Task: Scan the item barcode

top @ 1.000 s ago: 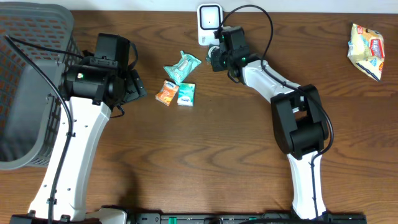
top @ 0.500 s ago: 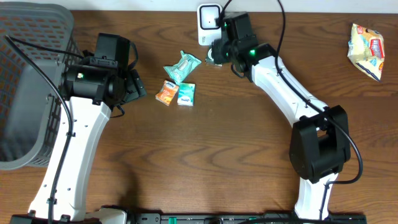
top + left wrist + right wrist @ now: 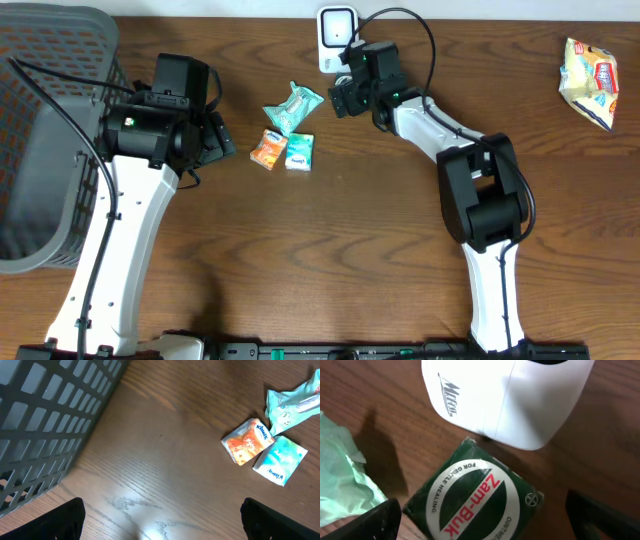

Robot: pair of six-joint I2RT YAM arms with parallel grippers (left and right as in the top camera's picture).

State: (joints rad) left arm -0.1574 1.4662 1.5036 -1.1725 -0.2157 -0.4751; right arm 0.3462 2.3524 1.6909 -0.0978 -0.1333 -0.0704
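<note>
My right jaws are wide and have come down over the tin [image 3: 470, 505]. It now lies label-up on the desk, just beside the scanner [image 3: 505, 395]. Left jaws are wide and empty. I judge the scan pass not yet over.

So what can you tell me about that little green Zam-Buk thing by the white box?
The Zam-Buk box is small, square and dark green, apparently card. Its top carries a white ring with green lettering around a white band reading Zam-Buk in red. It lies flat, label up, turned cornerwise on the wooden table, one corner close to the base of the white scanner. The right gripper hangs open above it, not touching.
</note>
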